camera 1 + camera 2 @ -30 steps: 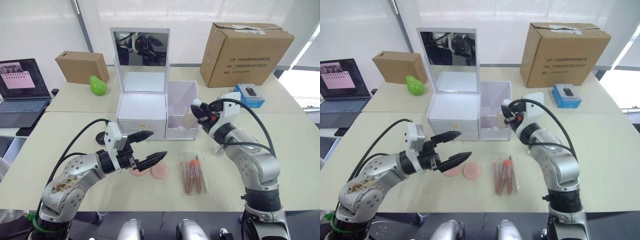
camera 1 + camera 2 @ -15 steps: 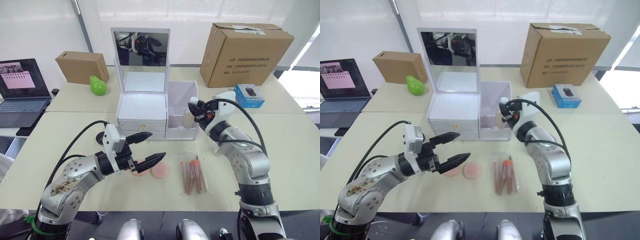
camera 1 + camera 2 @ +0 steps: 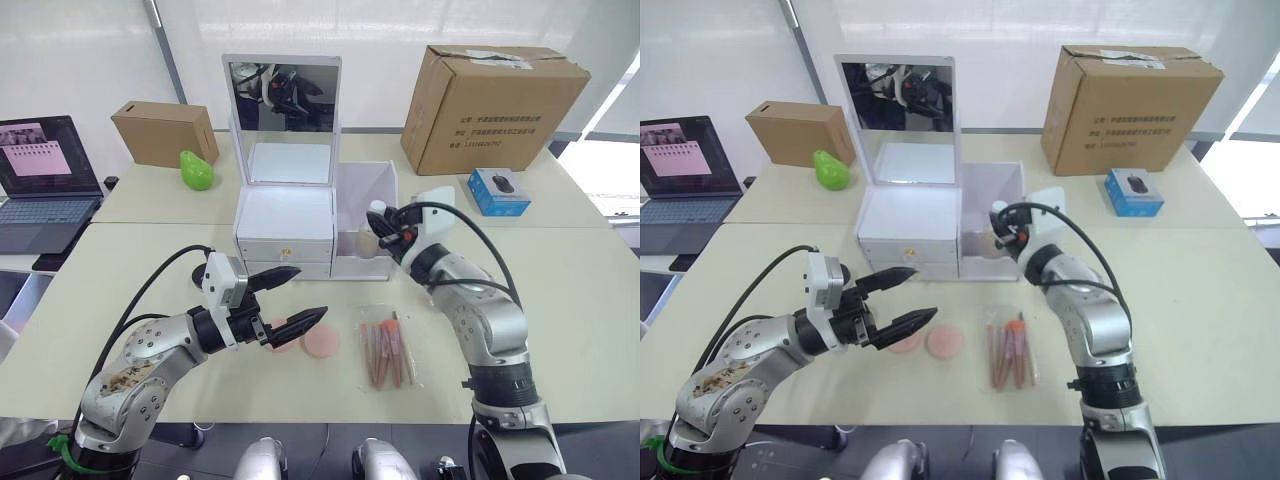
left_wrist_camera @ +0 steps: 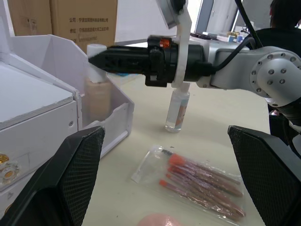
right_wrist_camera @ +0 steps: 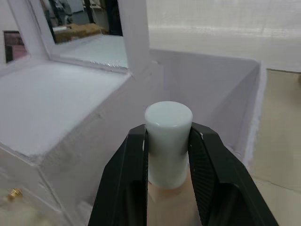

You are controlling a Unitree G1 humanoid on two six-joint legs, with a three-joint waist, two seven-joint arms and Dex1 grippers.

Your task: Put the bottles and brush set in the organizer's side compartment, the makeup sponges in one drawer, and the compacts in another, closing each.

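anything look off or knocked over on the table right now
Nothing stands out. The right claw holds the beige white-capped bottle upright over the white side compartment; the clear brush pouch lies flat.

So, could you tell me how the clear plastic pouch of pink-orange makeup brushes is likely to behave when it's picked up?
The clear plastic pouch of pink-orange brushes lies flat on the table, so it will probably be light. Its thin film looks glossy, so it may slip or crinkle in a tool. The brushes inside look loose, so they could shift and make it sag at one end.
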